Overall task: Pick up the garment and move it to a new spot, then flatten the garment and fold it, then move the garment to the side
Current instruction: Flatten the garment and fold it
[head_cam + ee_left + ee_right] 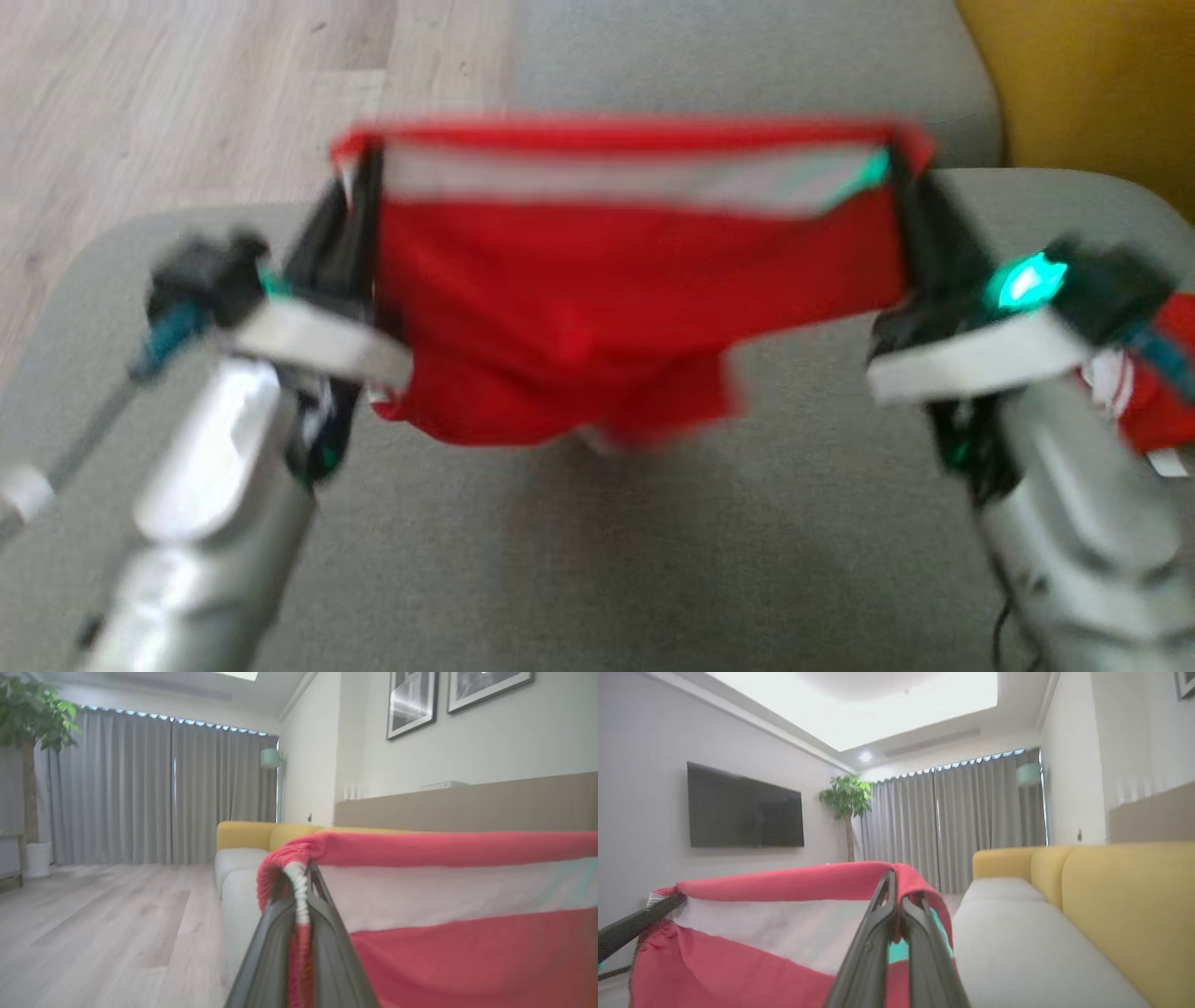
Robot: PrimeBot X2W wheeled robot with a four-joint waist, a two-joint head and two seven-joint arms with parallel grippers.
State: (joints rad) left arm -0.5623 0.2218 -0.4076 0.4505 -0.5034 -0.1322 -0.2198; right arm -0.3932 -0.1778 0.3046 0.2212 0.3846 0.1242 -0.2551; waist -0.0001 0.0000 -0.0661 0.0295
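So both claws are clamping down right now: the left gripper (359, 201) is pinching one end of the garment (616, 308) along its top edge, and the right gripper (904, 187) is pinching the other end. The garment is hanging stretched between the two sets of fingertips. Its long axis is running straight from one gripper to the other, and the rest is drooping below the fingers toward the grey sofa cushion (653, 560) underneath. Neither arm is looking nearer; they're sharing it evenly. My guess is that laying it down flat is going to depend on both arms travelling together so that edge isn't going slack.
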